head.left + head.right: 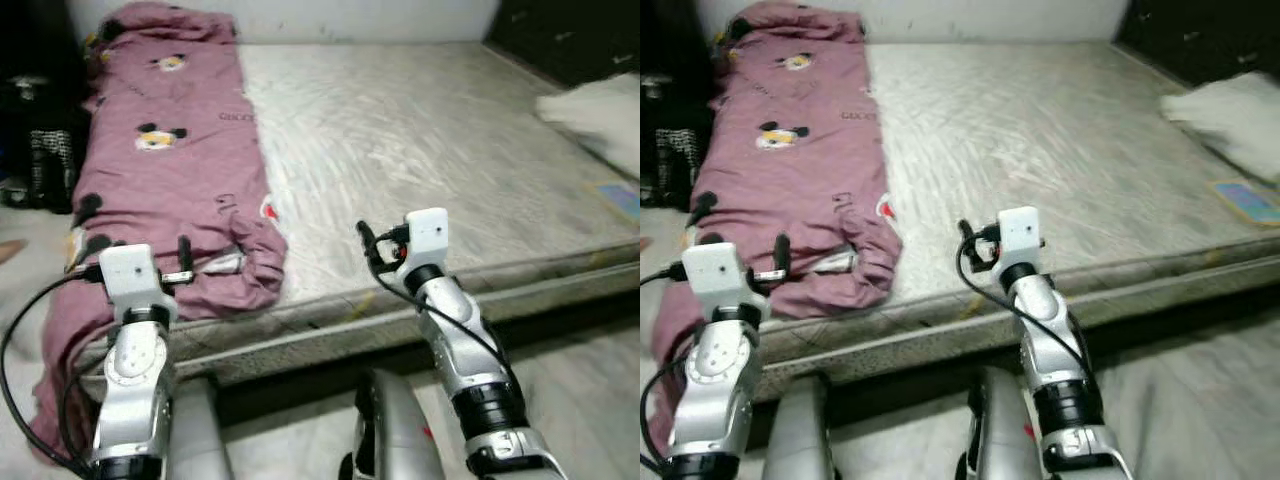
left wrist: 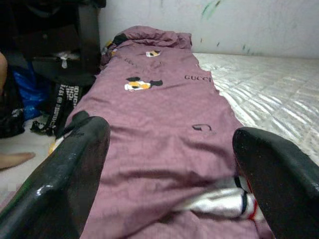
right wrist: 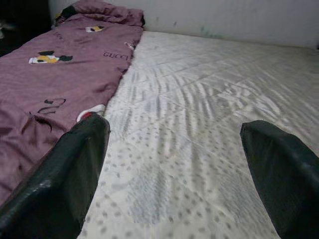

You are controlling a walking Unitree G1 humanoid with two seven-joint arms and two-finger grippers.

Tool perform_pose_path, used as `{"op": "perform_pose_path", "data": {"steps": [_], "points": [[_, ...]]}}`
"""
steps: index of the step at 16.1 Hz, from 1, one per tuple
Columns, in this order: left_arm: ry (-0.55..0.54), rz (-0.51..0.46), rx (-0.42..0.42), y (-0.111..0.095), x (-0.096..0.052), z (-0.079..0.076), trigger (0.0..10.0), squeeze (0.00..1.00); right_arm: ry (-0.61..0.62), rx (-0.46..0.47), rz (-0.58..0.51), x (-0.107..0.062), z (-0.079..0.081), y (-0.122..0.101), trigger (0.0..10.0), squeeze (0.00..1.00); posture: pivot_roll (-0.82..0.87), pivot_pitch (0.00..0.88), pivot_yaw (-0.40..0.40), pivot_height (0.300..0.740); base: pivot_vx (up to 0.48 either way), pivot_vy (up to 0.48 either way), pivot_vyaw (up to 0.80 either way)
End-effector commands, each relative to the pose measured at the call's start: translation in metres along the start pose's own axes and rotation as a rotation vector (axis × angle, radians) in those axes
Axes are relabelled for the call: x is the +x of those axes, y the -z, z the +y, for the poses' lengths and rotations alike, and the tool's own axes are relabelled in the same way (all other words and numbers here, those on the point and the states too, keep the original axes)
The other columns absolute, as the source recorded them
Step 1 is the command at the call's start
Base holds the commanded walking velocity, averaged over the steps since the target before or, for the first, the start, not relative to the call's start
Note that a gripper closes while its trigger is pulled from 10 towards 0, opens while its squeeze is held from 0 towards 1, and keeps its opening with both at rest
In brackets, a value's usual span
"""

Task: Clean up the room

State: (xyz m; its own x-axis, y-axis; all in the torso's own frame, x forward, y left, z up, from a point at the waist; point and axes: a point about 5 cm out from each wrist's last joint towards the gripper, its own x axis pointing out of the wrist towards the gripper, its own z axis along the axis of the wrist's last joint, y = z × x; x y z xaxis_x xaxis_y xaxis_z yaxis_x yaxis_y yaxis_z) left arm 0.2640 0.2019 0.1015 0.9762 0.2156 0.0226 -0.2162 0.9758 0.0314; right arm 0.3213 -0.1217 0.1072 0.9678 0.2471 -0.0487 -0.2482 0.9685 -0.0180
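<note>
Left eye view: a mauve blanket [image 1: 170, 150] with cartoon prints lies in a long strip down the left side of the bare mattress [image 1: 420, 150], its near end bunched and spilling over the left edge toward the floor. A white pillow [image 1: 600, 115] sits at the far right. The left gripper [image 1: 183, 262] hovers over the blanket's crumpled near end; the right gripper [image 1: 370, 248] hovers above bare mattress near the front edge, just right of the blanket.

Right eye view: same layout. A small flat printed item [image 1: 1248, 200] lies on the mattress at the right, near the pillow. Dark bags [image 1: 675, 150] stand on the floor to the left of the bed.

Left wrist view: both fingers [image 2: 65, 174] are spread wide with nothing between them, aimed along the blanket; a white striped cloth [image 2: 224, 199] peeks out of the folds close by.

Right wrist view: fingers [image 3: 70, 174] likewise spread and empty, above the mattress, the blanket edge beside them.

Assessment: tidying appears barely begun. The blanket is unfolded and untouched by either gripper; straightening or folding it, and dealing with the loose items, remains.
</note>
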Motion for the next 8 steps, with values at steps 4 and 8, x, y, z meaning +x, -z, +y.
{"op": "perform_pose_path", "data": {"steps": [4, 8], "points": [[-0.035, 0.013, 0.005, -0.002, 0.011, 0.001, 10.0, 0.00, 0.019, -0.012, -0.007, -0.002, -0.007, -0.004, 10.0, 0.00, -0.11, 0.000, -0.079, 0.504, 0.000, 0.000, 0.00], [-0.169, 0.153, -0.036, 0.011, 0.022, 0.014, 10.0, 0.00, 0.084, -0.053, 0.003, -0.012, -0.032, -0.009, 10.0, 0.00, -0.17, 0.014, -0.064, 0.504, 0.000, 0.000, 0.00]]}}
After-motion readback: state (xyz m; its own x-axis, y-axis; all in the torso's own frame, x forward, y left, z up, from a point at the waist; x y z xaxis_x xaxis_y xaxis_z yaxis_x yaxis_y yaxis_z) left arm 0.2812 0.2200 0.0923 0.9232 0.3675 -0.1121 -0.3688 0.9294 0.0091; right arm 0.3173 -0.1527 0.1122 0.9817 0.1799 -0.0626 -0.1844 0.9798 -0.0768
